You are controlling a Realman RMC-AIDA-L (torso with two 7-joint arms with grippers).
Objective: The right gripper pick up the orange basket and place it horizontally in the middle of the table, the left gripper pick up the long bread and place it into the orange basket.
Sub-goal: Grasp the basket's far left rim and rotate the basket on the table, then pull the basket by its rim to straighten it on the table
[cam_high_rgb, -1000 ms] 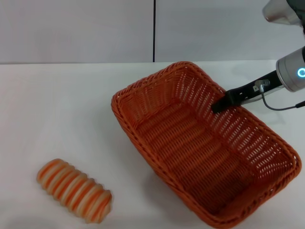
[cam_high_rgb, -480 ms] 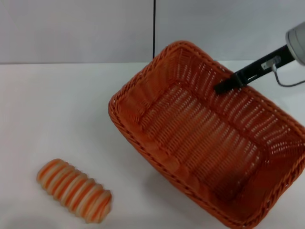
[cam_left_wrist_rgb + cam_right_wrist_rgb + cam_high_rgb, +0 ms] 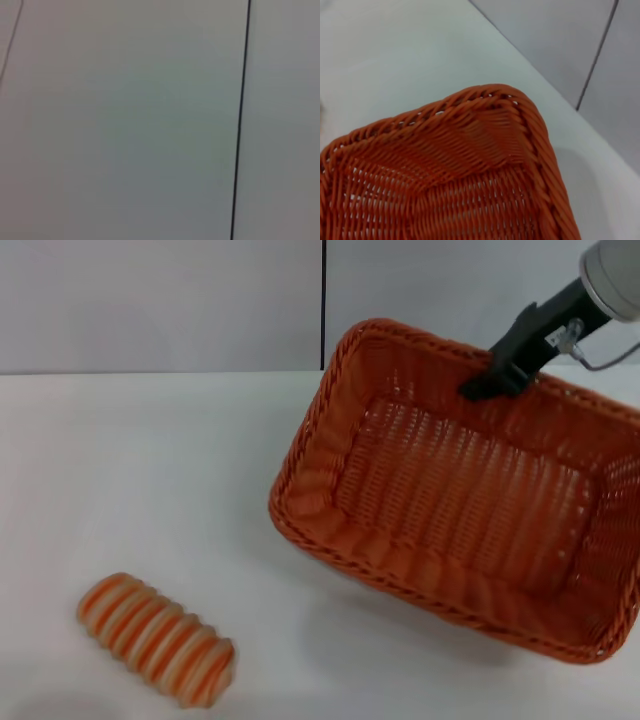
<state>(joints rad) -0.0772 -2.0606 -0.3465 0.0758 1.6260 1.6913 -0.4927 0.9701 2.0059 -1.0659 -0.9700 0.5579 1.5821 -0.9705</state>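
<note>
The orange basket (image 3: 460, 510) hangs tilted above the table's right half, lifted off the surface, with a faint shadow under it. My right gripper (image 3: 490, 382) is shut on the basket's far rim, its black fingers pinching the braided edge. The right wrist view shows one woven corner of the orange basket (image 3: 465, 170) from close up, over the white table (image 3: 395, 60). The long bread (image 3: 157, 639), striped orange and cream, lies on the table (image 3: 150, 490) at the front left. My left gripper is out of view; its wrist camera faces only the grey wall.
A grey wall (image 3: 160, 300) with a dark vertical seam (image 3: 324, 300) stands behind the table. The same wall fills the left wrist view. White tabletop stretches between the bread and the basket.
The right gripper has risen and swung, lifting the basket off the table and turning it; the near left corner has moved right and the basket now hangs tilted. The bread has not moved.
</note>
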